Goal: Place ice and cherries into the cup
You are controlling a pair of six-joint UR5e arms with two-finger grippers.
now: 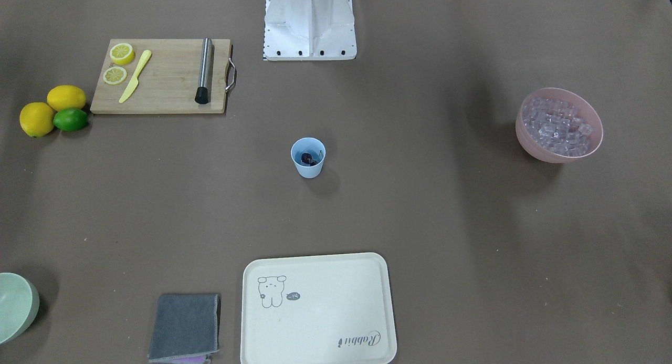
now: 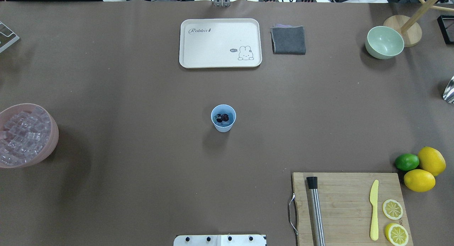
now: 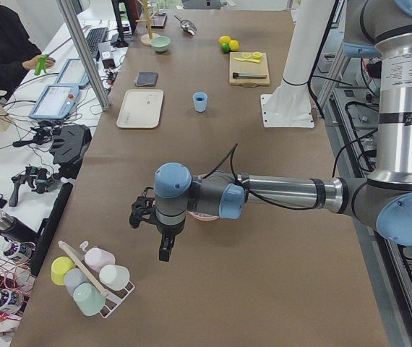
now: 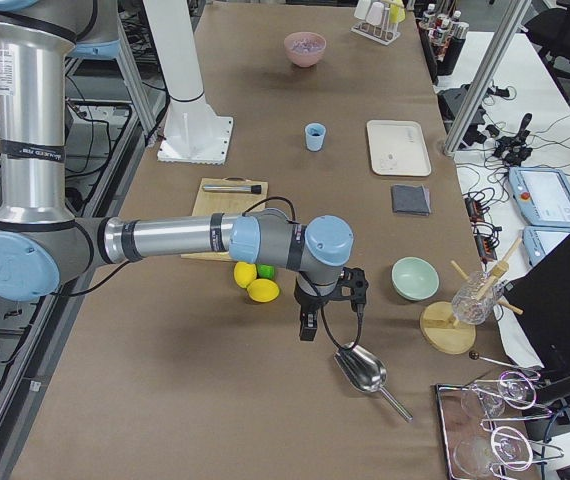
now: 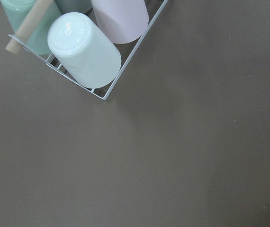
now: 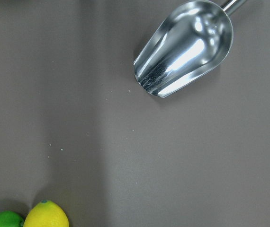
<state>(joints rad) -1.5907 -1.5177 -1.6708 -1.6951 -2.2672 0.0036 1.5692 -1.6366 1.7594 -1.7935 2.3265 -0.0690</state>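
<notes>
The tabletop (image 1: 446,222) is covered in matt brown paper, the cup (image 1: 308,169) is moulded in smooth plastic, the scoop (image 6: 187,45) in mirror-bright metal.

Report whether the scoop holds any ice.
No, the scoop lies on the table with its shiny bowl bare in the right wrist view.

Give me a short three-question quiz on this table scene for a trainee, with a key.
1. True or false: the cherries already lie inside the cup.
2. Which container holds the heap of ice?
3. Fill in: the metal scoop shows in the ___ wrist camera's view.
Key: 1 true. 2 the pink bowl. 3 right.
</notes>
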